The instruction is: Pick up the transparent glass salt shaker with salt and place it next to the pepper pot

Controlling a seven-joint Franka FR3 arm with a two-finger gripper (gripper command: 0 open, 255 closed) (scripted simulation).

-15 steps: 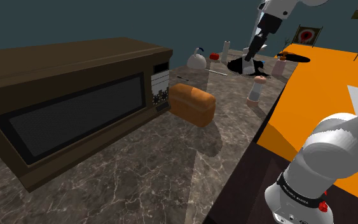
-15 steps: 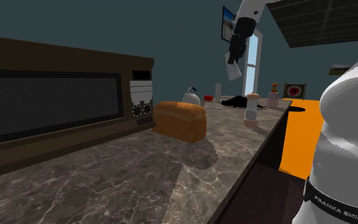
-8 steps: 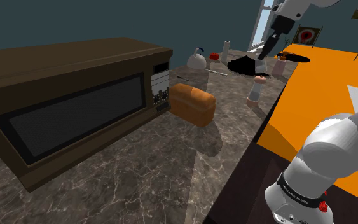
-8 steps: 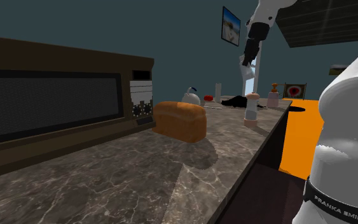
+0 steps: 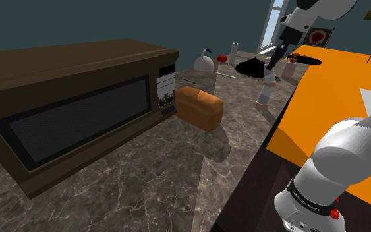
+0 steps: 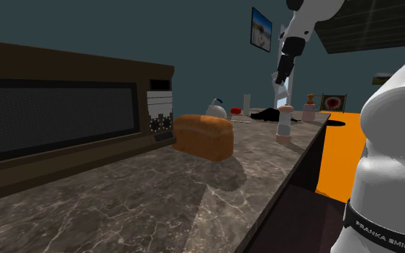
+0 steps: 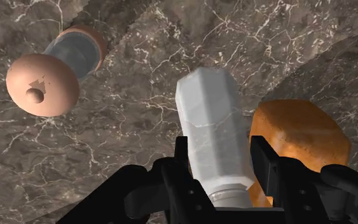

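Shaker (image 7: 209,121) is pinched tight in the tool (image 7: 220,154), up in the air over the dark marble bench (image 7: 139,38), hanging just above and beside the pepper pot (image 7: 44,83), not touching it.

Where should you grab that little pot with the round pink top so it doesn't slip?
Probably the straight body just under the cap, coming in level from the side. The pepper pot stands upright on the counter, and its domed cap is wider and rounded, so a grip could slide off it.
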